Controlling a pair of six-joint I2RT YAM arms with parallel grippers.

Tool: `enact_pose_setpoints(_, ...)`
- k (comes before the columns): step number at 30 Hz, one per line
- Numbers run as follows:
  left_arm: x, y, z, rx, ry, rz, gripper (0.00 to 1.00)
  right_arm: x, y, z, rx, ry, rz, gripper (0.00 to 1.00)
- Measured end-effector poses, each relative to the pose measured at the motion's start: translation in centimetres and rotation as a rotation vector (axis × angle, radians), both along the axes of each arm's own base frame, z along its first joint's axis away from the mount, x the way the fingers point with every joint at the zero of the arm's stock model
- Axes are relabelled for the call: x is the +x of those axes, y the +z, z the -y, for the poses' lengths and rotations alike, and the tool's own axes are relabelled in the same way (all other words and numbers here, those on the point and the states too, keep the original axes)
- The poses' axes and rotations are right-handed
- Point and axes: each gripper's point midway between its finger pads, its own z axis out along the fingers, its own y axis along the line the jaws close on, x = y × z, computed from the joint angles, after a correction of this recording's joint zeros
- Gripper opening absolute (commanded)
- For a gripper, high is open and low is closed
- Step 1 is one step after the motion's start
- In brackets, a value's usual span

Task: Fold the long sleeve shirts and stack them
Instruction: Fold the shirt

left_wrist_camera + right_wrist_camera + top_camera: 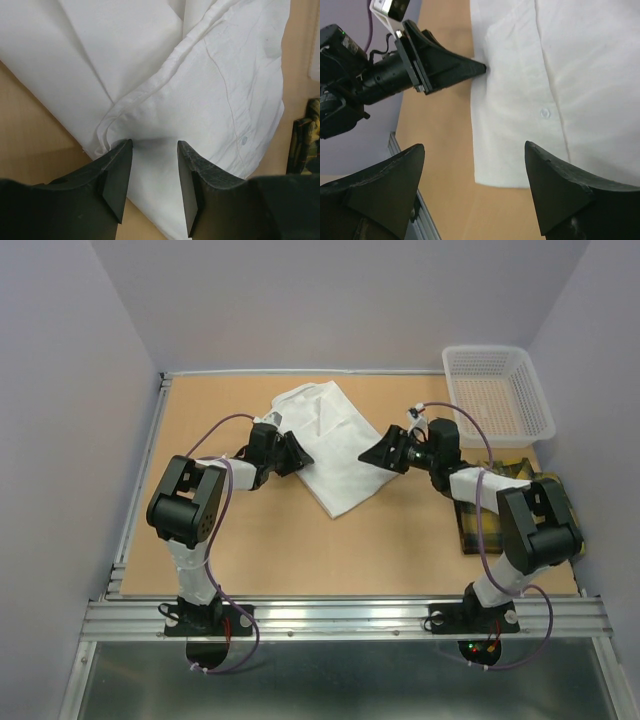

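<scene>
The white long sleeve shirt (338, 440) lies folded into a slanted oblong on the middle of the table; its button placket shows in both wrist views (240, 115) (580, 75). At its left edge is my left gripper (305, 456) (154, 146), open, fingertips resting on the cloth by a folded seam and pinching nothing. My right gripper (366, 456) (474, 150) hangs wide open over the shirt's right edge and corner. The plaid long sleeve shirt (480, 525) (304, 135) lies folded at the right, partly under my right arm.
A white mesh basket (497, 390) stands at the back right corner. The tan table (290, 550) has a raised metal rail along the left and near edges. My left gripper (477, 67) shows in the right wrist view, tip at the shirt's edge.
</scene>
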Motion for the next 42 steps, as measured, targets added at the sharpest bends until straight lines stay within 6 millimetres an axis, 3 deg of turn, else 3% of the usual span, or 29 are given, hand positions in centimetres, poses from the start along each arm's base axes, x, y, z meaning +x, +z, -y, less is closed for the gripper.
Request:
enact_pose_setpoints(3,0.0,0.0,0.0,0.0,0.0,0.0,0.53,2.0,0.1,-0.4,0.006,-0.015,0.025,0.86)
enact_pose_setpoints(10,0.0,0.0,0.0,-0.007,0.007,-0.006,0.53,3.1,-6.2,0.4,-0.033,-0.079,-0.116,0.86)
enact_pose_setpoints(15,-0.1,0.0,0.0,-0.019,0.007,-0.011,0.53,4.5,-7.4,4.0,-0.011,-0.177,-0.131,0.86)
enact_pose_setpoints(19,-0.2,-0.1,0.0,-0.025,0.01,-0.01,0.53,6.2,-7.5,8.3,-0.007,-0.289,-0.118,0.86)
enact_pose_setpoints(23,-0.2,-0.1,0.0,-0.032,0.014,-0.011,0.54,7.0,-7.2,9.9,-0.004,-0.328,-0.108,0.86)
enact_pose_setpoints(28,-0.2,-0.1,0.0,-0.037,0.02,-0.013,0.54,8.0,-5.0,7.2,-0.001,-0.268,-0.066,0.86)
enact_pose_setpoints(34,-0.3,-0.1,0.0,-0.046,0.025,-0.013,0.54,11.5,2.7,0.6,0.06,-0.128,0.129,0.86)
enact_pose_setpoints(36,-0.4,-0.1,0.0,-0.047,0.026,-0.014,0.54,13.2,4.3,-1.8,0.087,-0.087,0.182,0.86)
enact_pose_setpoints(38,-0.4,-0.1,0.0,-0.049,0.028,-0.015,0.54,14.2,4.1,-3.5,0.102,-0.057,0.191,0.86)
enact_pose_setpoints(41,-0.4,-0.1,-0.1,-0.05,0.028,-0.016,0.54,14.9,1.6,-5.7,0.107,-0.019,0.145,0.86)
enact_pose_setpoints(42,-0.4,-0.1,0.0,-0.051,0.027,-0.016,0.54,15.0,0.0,-6.4,0.103,-0.008,0.115,0.86)
